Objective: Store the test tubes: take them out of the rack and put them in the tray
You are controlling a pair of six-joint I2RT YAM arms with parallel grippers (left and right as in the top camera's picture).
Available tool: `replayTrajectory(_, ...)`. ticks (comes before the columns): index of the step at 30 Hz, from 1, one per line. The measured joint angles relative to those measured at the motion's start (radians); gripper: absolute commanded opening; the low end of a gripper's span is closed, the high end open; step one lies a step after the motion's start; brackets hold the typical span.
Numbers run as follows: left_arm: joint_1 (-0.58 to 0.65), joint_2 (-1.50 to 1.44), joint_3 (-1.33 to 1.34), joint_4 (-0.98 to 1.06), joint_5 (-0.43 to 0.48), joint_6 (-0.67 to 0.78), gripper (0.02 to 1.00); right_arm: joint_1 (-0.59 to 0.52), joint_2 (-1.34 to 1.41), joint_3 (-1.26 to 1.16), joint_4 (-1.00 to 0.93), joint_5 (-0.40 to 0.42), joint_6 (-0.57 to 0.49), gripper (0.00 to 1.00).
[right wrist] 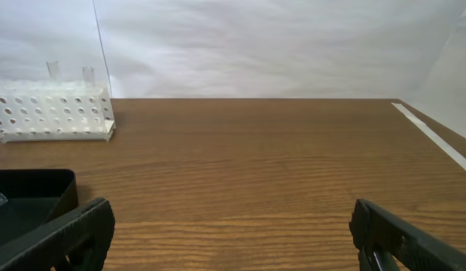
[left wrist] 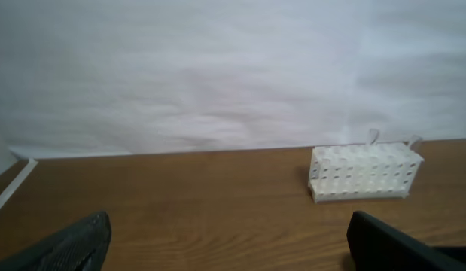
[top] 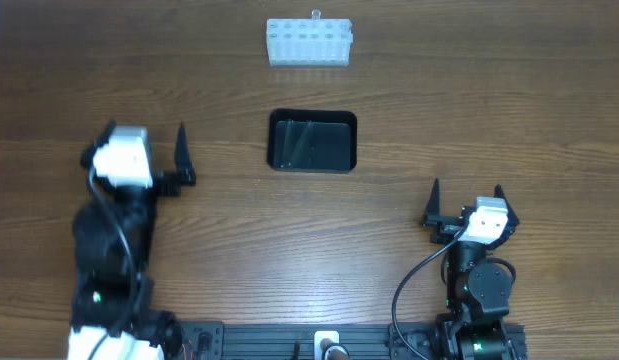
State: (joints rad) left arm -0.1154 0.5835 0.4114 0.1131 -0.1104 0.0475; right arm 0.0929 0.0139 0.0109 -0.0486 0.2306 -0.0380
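The white test tube rack (top: pixel 309 44) stands at the far middle of the table, with a clear tube (top: pixel 316 15) sticking up from its back row. From the wrist views, two tubes (right wrist: pixel 52 70) (left wrist: pixel 373 136) rise from the rack (right wrist: pixel 52 113) (left wrist: pixel 364 173). The black tray (top: pixel 339 122) sits nearer, in front of the rack, with clear tubes (top: pixel 301 140) lying inside. My left gripper (top: pixel 146 137) (left wrist: pixel 233 245) is open, left of the tray. My right gripper (top: pixel 467 197) (right wrist: pixel 233 241) is open at the near right, holding nothing.
Bare wooden tabletop (top: pixel 489 90) surrounds the rack and tray. A white wall (right wrist: pixel 255 45) rises behind the table's far edge. The tray's corner (right wrist: pixel 37 184) lies ahead and to the left of my right gripper.
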Motion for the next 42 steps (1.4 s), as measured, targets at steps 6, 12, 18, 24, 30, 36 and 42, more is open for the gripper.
replayTrajectory(6, 0.0, -0.266, -0.215, 0.055, 0.026, 0.006, 0.998, 0.0, 0.0, 0.0, 0.0, 0.0, 0.0, 0.993)
replayTrajectory(12, 0.014, -0.425, -0.341, 0.056, 0.087, 0.006, 1.0, 0.0, 0.0, 0.0, 0.0, 0.0, 0.0, 0.993)
replayTrajectory(18, 0.101, -0.484, -0.396, -0.008, 0.225, 0.006, 1.0, 0.0, 0.0, 0.0, 0.0, 0.0, 0.0, 0.991)
replayTrajectory(24, 0.128, -0.5, -0.399, -0.136, 0.315, 0.006, 0.998, 0.0, 0.0, 0.0, 0.0, 0.0, 0.0, 0.991)
replayTrajectory(30, 0.128, -0.502, -0.401, -0.169, 0.328, -0.006, 1.0, 0.0, 0.0, 0.0, 0.0, 0.0, 0.0, 0.993)
replayTrajectory(36, 0.108, -0.502, -0.401, -0.171, 0.301, -0.052, 1.0, 0.0, 0.0, 0.0, 0.0, 0.0, 0.0, 0.991)
replayTrajectory(42, 0.103, -0.502, -0.401, -0.172, 0.286, -0.068, 1.0, 0.0, 0.0, 0.0, 0.0, 0.0, 0.0, 0.993)
